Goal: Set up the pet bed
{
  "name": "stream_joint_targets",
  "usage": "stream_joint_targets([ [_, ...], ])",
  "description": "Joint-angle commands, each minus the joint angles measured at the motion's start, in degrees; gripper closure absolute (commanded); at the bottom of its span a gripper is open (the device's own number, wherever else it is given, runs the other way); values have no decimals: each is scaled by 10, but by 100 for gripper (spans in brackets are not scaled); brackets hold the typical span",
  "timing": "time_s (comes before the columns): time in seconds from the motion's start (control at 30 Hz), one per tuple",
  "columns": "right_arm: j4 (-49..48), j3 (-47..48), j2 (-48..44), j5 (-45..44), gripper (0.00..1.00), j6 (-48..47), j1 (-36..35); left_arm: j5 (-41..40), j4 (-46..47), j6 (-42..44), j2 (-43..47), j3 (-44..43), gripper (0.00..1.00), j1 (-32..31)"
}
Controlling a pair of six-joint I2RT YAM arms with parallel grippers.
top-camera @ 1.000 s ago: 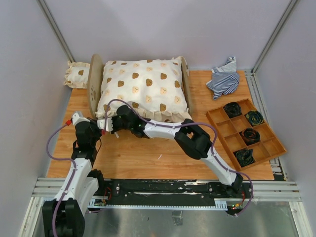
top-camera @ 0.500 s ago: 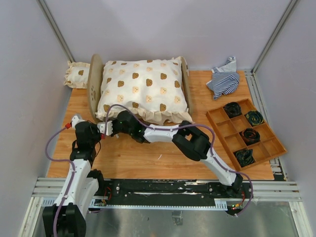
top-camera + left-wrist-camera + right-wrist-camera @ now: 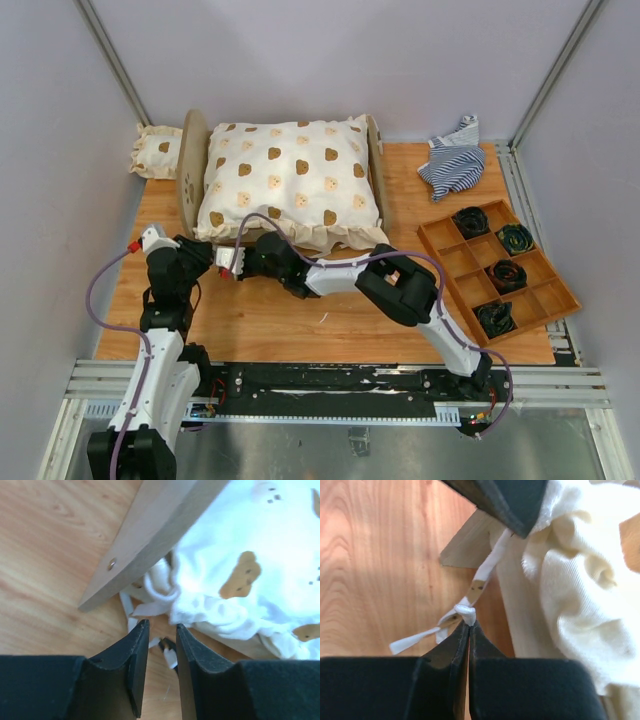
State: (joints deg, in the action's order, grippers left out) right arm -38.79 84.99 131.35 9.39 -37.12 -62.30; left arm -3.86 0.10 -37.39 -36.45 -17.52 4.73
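Right gripper: clenched on white tie at pet bed corner.
Left gripper: opening, narrowly parted, empty.

Top view evenly lit, sharp, soft shadows. Wrist views: cushion overexposed, glaring white; near foreground blurred.

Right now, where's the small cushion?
Top view: the small cushion sits at the far-left corner of the table, just outside the left end board of the pet bed.

Matt pale wood pet bed, soft cream cloth cushion, white fabric tie, smooth wood-grain table.
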Motion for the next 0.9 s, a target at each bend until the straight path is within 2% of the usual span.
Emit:
stream_joint_targets([
  [0.0,-3,-10,-40,68,100,154,10,67,70,79,4,-24,66,-2],
  [0.07,29,2,-43,81,100,187,15,107,54,112,11,-29,64,-2],
  [0.2,41,5,-50,110,100,248,33,59,-20,76,51,-33,66,-2],
  [0.33,56,15,-52,136,100,263,41,89,-64,46,70,-30,65,-2],
  [0.4,70,23,-52,138,100,266,42,138,-63,51,62,-25,61,-2],
  [0.57,93,48,-43,141,100,269,42,196,-37,9,37,-9,55,-2],
  [0.7,94,53,-40,148,100,270,42,196,-9,7,19,-2,46,-2],
  [0.87,85,44,-47,151,100,270,42,185,28,-13,-12,7,45,-2],
])
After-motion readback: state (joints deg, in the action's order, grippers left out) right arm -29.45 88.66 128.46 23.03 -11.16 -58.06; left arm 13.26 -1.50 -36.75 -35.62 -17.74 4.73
